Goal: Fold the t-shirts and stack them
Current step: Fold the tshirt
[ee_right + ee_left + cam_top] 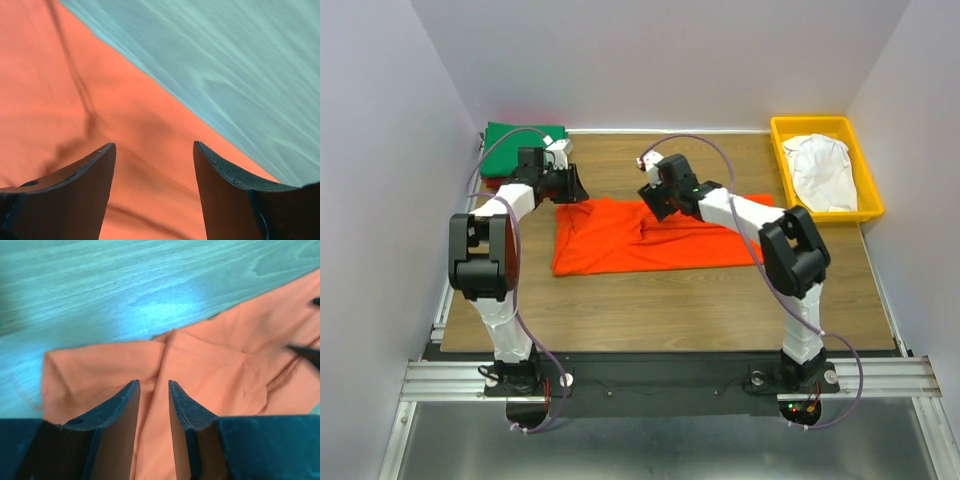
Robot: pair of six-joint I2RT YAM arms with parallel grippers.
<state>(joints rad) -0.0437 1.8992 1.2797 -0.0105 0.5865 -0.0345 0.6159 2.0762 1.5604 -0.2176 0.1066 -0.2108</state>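
Observation:
A bright orange t-shirt (650, 238) lies spread and partly folded in the middle of the table. My left gripper (570, 188) hovers at its far left corner; in the left wrist view the jaws stand narrowly apart over an orange fold (200, 360). My right gripper (655, 200) is wide open just above the shirt's far edge (100, 100). A folded green t-shirt (515, 142) lies at the back left, with a dark red edge (490, 184) showing under it. A white t-shirt (823, 168) lies crumpled in the tray.
The yellow plastic tray (778, 150) stands at the back right corner. White walls close in the table on the left, back and right. Bare wooden tabletop (670, 310) lies between the orange shirt and the arm bases.

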